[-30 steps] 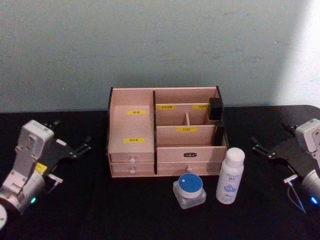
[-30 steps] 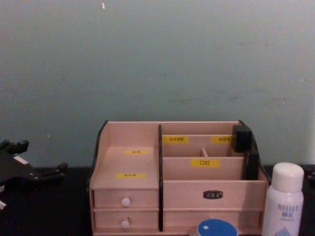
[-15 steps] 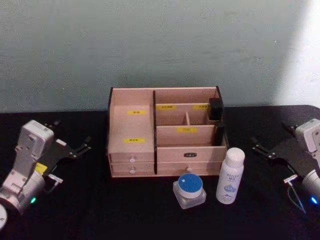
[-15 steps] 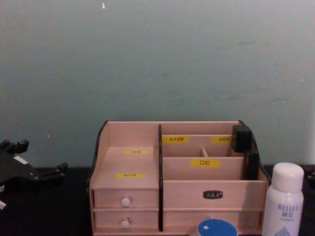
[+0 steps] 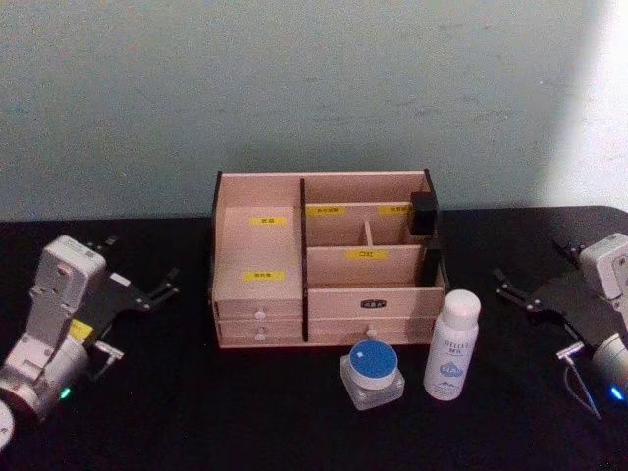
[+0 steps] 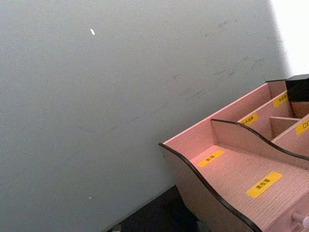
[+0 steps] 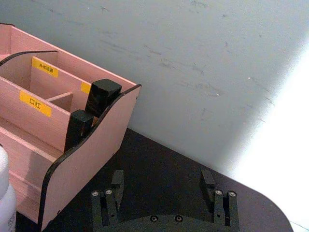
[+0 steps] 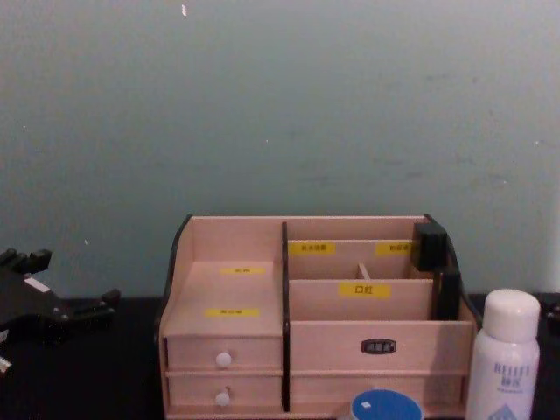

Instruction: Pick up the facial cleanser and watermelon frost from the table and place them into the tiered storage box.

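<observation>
- Fingers are held apart on the left gripper (image 5: 142,261), at the desk's (image 5: 196,412) left side.
- Fingers are held apart on the right gripper (image 5: 530,270), far right.
- The bottle (image 5: 452,343) and jar (image 5: 372,377) are stood together, just before the box (image 5: 324,257).

A black table (image 5: 196,412) spreads across the foreground and meets a plain grey-green wall (image 5: 294,88) behind it. The wall carries a small white speck (image 8: 184,10) high on its left part and a bright patch of light (image 5: 599,118) at its right edge. Right of the table's middle, two small black blocks stand upright, one behind the other, the rear block (image 5: 423,213) sitting higher than the front block (image 5: 430,263).
</observation>
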Robot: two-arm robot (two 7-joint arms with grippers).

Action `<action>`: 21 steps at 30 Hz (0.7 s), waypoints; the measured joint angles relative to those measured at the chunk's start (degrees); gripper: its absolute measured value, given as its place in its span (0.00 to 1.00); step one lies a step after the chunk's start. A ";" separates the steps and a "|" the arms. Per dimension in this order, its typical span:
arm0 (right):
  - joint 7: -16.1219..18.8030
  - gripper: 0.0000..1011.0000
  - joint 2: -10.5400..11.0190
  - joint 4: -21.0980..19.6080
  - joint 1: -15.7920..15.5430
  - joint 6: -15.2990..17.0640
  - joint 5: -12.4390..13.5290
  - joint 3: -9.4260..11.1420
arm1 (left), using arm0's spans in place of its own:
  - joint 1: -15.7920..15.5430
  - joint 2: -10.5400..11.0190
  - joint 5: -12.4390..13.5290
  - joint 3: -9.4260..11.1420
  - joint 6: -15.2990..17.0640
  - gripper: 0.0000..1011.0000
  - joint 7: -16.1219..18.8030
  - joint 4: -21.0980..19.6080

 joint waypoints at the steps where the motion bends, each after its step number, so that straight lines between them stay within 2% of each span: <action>1: 0.00 0.99 0.00 0.00 0.00 0.00 0.00 0.00 | 0.00 0.00 0.00 0.00 0.00 0.99 0.00 0.00; 21: 0.00 0.99 0.00 0.00 0.00 0.00 0.00 0.00 | 0.00 0.00 0.00 0.00 0.00 0.99 0.00 0.00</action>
